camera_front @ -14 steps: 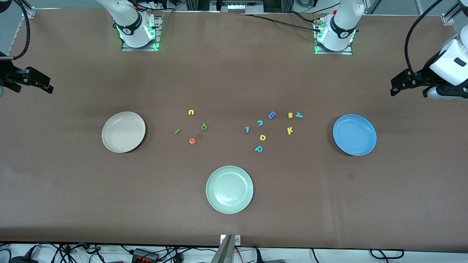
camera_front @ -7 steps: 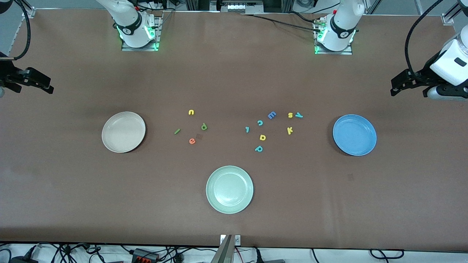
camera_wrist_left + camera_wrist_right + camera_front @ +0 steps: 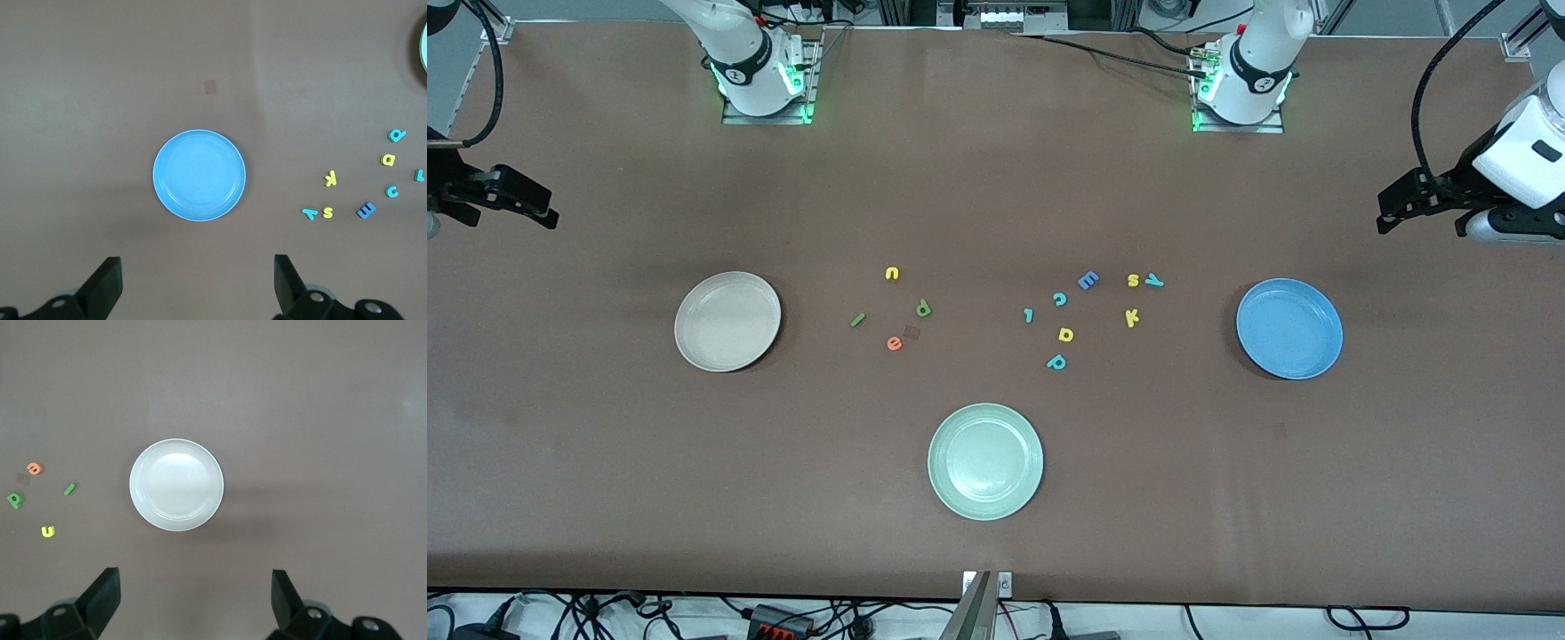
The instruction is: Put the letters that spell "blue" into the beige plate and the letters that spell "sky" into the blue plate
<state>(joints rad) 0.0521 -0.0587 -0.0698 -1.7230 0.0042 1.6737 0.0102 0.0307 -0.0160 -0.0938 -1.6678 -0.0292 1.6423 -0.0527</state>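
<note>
The beige plate [image 3: 727, 321] [image 3: 176, 485] sits toward the right arm's end, the blue plate [image 3: 1289, 328] [image 3: 199, 175] toward the left arm's end. Between them lie yellow u [image 3: 892, 273], green l [image 3: 858, 320], green b [image 3: 923, 308] and orange e [image 3: 895, 343], then yellow s [image 3: 1133, 280], teal y [image 3: 1154, 281] and yellow k [image 3: 1132, 317]. My right gripper [image 3: 547, 213] [image 3: 195, 597] hangs open and empty high over the table's edge past the beige plate. My left gripper [image 3: 1387, 218] [image 3: 198, 280] hangs open and empty past the blue plate.
A pale green plate [image 3: 985, 460] lies nearer the front camera, midway along the table. Among the letters lie a blue E [image 3: 1088, 281], teal c [image 3: 1059, 299], teal l [image 3: 1029, 315], a small yellow letter [image 3: 1065, 334] and teal p [image 3: 1056, 362].
</note>
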